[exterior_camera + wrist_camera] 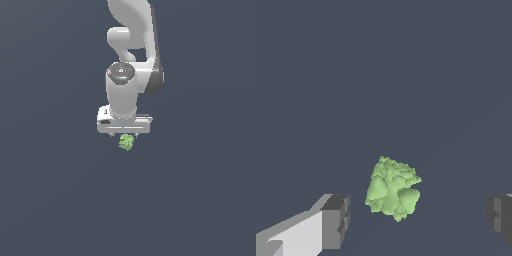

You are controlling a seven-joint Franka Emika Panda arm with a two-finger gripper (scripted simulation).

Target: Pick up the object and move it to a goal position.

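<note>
In the wrist view the two fingers [336, 220] stand wide apart, their dark grey pads facing each other across a broad gap, so the gripper [418, 220] is open and holds nothing. One finger shows its white body and grey pad; of the other only the pad's edge appears at the frame's border.

Between the fingers, nearer to the white-bodied one and touching neither pad, is the object [392, 189], a light-green lumpy piece with a ragged, crinkled upper part and smoother rounded bulges lower down. It is roughly as wide as it is tall in this view, so no clear long axis or pointing direction can be told; its outline narrows slightly to a blunt tip at one end. No writing, label or brand mark shows on it.

In the exterior view the object [127, 142] sits directly under the gripper [124, 135], just beneath the white hand, much smaller than it. Whether it rests on the plain dark grey-blue surface cannot be told. Above, the white arm [131, 60] rises out of the frame; no readable lettering appears on it.
</note>
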